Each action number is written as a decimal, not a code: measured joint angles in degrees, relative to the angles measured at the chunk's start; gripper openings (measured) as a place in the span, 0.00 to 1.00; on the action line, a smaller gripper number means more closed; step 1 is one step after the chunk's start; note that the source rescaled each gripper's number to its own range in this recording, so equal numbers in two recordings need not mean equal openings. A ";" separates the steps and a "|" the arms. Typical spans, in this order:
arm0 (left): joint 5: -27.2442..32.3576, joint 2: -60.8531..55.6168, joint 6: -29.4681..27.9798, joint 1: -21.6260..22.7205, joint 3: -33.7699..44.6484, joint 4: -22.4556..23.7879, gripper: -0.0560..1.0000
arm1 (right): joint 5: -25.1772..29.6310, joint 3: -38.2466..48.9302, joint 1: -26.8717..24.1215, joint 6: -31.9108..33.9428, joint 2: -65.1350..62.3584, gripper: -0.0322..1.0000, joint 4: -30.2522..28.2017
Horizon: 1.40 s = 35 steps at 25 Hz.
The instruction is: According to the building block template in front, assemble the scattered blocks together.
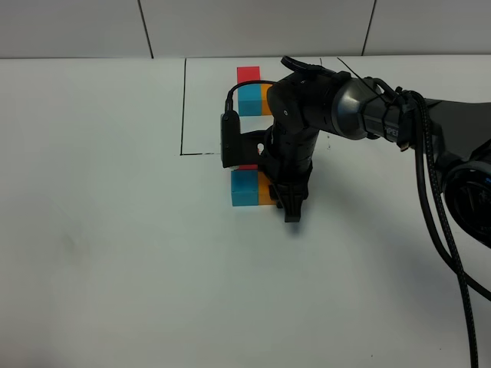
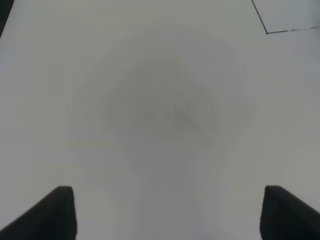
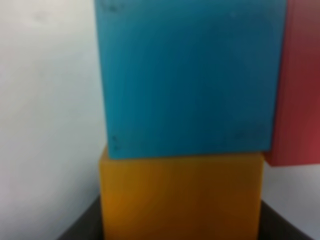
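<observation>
The building block template, a red, cyan-blue and orange cluster, lies inside a black drawn rectangle at the far middle of the table. Nearer the front sit the scattered blocks: the cyan-blue block touches the orange block, and a sliver of the red block shows behind the cyan one. My right gripper reaches across from the right and is shut on the orange block, which fills the gap between its dark fingers. The cyan-blue block and red block press against it. My left gripper is open over bare table.
The black outline frames the template, and its corner shows in the left wrist view. The right arm's black cables hang along the right side. The white table surface stretches left and front.
</observation>
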 joint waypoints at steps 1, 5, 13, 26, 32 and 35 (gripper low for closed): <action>0.00 0.00 0.00 0.00 0.00 0.00 0.73 | 0.00 0.00 0.05 -0.06 0.00 0.22 0.00; 0.00 0.00 0.00 0.00 0.00 0.00 0.73 | 0.00 0.00 0.05 -0.06 0.00 0.22 0.04; 0.00 0.00 0.00 0.00 0.00 0.00 0.73 | -0.05 0.00 0.05 -0.06 -0.23 0.22 0.04; 0.00 0.00 0.00 0.00 0.00 0.00 0.73 | -0.94 0.00 0.11 -0.06 -0.49 0.44 1.69; 0.00 0.00 0.00 0.00 0.00 0.00 0.73 | -0.38 0.55 0.21 0.30 -3.01 0.54 2.63; 0.00 0.00 0.00 0.00 0.00 0.00 0.73 | 1.15 0.55 0.15 2.07 -5.63 0.61 2.63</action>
